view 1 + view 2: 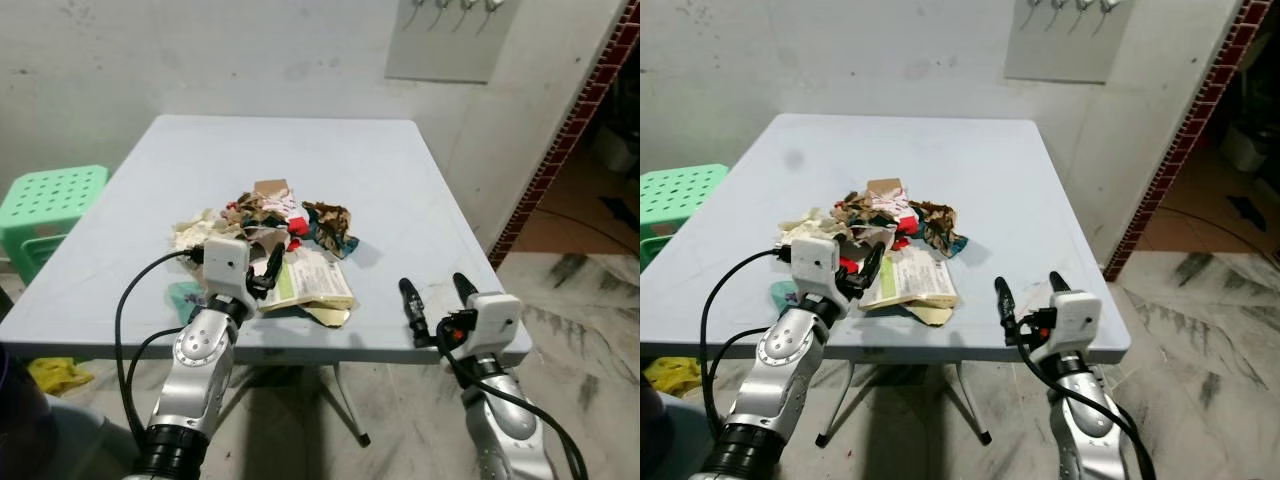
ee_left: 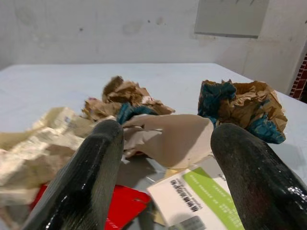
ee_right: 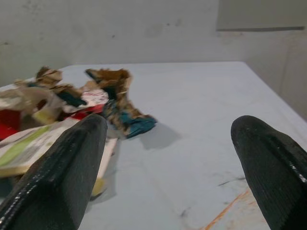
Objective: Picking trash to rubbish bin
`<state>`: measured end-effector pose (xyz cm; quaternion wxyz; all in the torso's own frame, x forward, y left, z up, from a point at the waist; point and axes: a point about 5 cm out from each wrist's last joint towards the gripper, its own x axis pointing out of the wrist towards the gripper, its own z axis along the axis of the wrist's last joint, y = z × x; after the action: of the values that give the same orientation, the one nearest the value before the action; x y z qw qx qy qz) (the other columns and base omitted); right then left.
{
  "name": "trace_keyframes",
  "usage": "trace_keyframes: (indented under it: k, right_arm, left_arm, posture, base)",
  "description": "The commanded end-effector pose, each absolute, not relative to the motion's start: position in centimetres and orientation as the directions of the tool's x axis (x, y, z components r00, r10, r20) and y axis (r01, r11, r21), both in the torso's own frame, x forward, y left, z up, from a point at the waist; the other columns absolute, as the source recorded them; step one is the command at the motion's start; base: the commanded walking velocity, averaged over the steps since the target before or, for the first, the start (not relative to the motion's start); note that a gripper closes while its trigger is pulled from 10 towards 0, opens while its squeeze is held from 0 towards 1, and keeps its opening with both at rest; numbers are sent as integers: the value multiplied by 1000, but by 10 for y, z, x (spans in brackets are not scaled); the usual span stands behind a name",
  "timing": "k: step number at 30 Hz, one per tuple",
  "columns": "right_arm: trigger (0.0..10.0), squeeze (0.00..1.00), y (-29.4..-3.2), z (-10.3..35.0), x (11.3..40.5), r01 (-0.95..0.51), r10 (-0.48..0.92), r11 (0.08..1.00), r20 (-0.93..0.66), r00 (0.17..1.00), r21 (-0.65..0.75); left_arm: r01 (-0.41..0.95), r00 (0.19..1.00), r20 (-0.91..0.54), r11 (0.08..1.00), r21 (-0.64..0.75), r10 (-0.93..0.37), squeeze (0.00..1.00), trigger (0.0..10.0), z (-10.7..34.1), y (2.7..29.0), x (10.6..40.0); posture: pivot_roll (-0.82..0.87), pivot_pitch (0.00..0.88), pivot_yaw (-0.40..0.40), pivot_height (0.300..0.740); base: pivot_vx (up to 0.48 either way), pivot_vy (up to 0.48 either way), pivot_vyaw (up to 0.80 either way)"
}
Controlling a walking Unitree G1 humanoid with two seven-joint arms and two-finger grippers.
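We face a pale blue table against a grey wall. At its centre lies a trash pile: crumpled brown paper, a teal-and-brown wrapper at 3 o'clock, a green-and-white carton at 6 o'clock. A green stool stands at 9 o'clock. Our left tool, wide, reaches the pile's near edge. Our right tool, wide, hovers over the near right corner.

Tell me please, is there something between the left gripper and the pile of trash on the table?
Nothing visible. The left gripper, jaws open, is already at the near edge of the trash pile on the table, over a white and green packet. No bin can be made out.
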<state>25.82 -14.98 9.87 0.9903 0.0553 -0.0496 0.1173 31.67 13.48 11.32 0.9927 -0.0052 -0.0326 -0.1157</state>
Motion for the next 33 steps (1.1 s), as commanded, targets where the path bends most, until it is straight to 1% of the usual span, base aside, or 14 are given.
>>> trace_keyframes:
  k: [1,7,8,12,13,16,23,26,33]
  right_arm:
    - [10000,0,-155,103,261,-236,225,967,116,967,90]
    - [10000,0,-169,112,276,-246,237,967,117,964,68]
    - [10000,0,-174,115,282,-244,237,968,121,964,50]
    - [10000,0,-185,124,296,-250,245,968,129,961,19]
    - [10000,0,-185,124,296,-250,245,968,129,961,19]
    - [10000,0,-189,133,312,-280,276,960,130,952,10]
    - [10000,0,-186,139,329,-333,328,943,131,936,20]
    - [10000,0,-180,140,338,-396,391,918,122,912,14]
    - [10000,0,-176,141,351,-429,424,902,95,901,46]
  left_arm:
    - [253,964,81,967,15,-253,0,10000,119,130,318]
    - [357,923,131,932,56,-362,0,10000,131,121,317]
    - [401,902,143,914,70,-407,0,10000,134,116,314]
    - [483,858,156,872,84,-490,0,10000,137,108,307]
    - [483,858,156,872,84,-490,0,10000,137,108,307]
    - [538,822,161,838,94,-546,0,10000,139,102,302]
    - [562,805,170,822,91,-569,0,10000,143,100,297]
    - [566,801,172,819,93,-573,0,10000,147,103,295]
    - [548,813,169,831,102,-557,0,10000,152,114,290]
  posture:
    - [-63,0,-8,740]
    - [-61,0,-15,740]
    - [-51,0,-26,740]
    - [-42,0,-35,740]
    - [-42,0,-35,740]
    - [-39,0,-38,740]
    - [-34,0,-38,740]
    - [-21,0,-45,740]
    - [8,0,-62,740]
  base:
    - [0,0,0]
    - [0,0,0]
    - [0,0,0]
    - [0,0,0]
    - [0,0,0]
    - [0,0,0]
    - [0,0,0]
    - [0,0,0]
    - [0,0,0]
